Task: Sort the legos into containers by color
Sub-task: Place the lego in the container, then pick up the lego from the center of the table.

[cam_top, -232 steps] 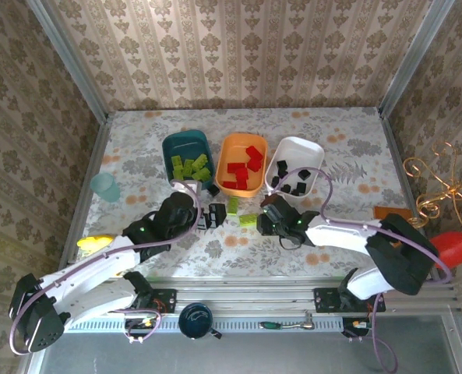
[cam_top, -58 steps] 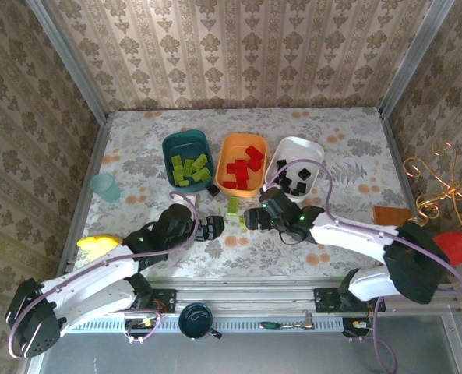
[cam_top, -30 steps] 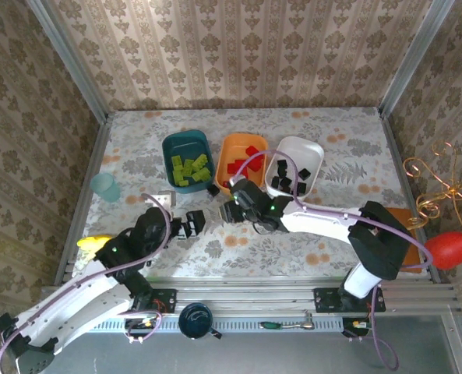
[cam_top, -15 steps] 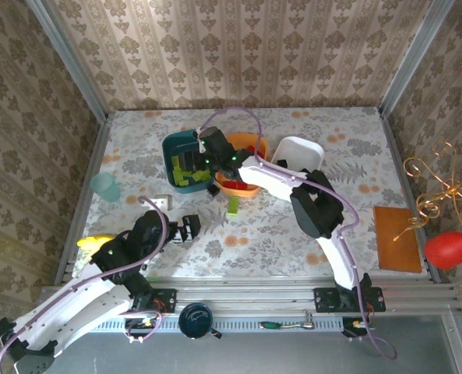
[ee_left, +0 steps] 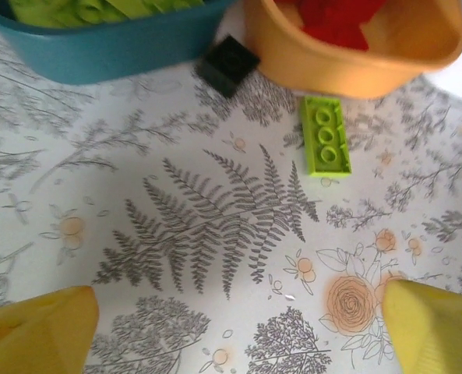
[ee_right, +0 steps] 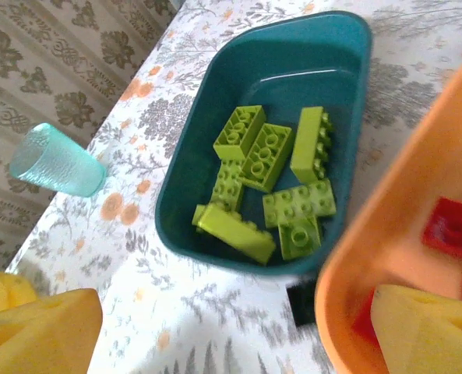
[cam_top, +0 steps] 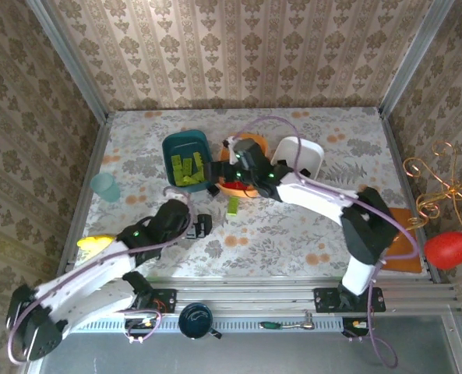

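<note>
1. The loose green brick [ee_left: 326,146] lies on the table ahead of my left gripper [ee_left: 234,331], slightly to its right, with its long axis pointing away from the gripper.
2. The left gripper is wide and empty, and I judge it better placed for this brick.
3. The right gripper [ee_right: 231,331] is wide and empty above the teal tub [ee_right: 293,66].

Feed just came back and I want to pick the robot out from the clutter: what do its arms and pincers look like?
The left arm and right arm match: white shells, black joints, a lilac cable looping along each. The left pincer and right pincer are black, with soft-looking yellow pads.
</note>
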Controlling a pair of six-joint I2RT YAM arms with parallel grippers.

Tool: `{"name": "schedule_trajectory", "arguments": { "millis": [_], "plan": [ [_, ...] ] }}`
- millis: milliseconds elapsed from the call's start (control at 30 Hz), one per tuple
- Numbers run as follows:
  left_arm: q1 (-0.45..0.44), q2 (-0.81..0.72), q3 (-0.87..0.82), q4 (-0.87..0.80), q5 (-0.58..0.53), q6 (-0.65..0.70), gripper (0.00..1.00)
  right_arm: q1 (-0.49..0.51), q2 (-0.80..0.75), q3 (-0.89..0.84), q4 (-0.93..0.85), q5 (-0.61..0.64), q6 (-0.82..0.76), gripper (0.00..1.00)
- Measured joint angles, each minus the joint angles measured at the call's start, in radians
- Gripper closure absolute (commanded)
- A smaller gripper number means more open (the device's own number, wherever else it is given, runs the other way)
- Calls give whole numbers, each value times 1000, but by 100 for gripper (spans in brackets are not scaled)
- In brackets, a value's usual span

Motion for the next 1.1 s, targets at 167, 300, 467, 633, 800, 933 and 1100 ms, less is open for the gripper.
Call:
{"name": "schedule_trajectory", "arguments": {
  "millis": [167,300,467,633,800,933,1100],
  "plan": [
    [-24,343,139,90,29,63,25,-20,-233,-270,56,27,20,9],
    [-63,551,248,132,13,115,33,-36,-354,-417,54,50,31,8],
    [-82,730,347,163,-24,159,42,-61,-480,-507,41,68,42,8],
    [-87,832,406,182,-64,185,47,-82,-560,-549,22,85,43,7],
    [-101,901,438,202,-97,195,48,-92,-602,-562,-25,107,42,6],
    [-111,918,442,213,-119,198,59,-94,-629,-571,-39,114,42,6],
    [-121,906,418,242,-137,193,68,-94,-638,-575,-40,115,42,6]
  ]
}}
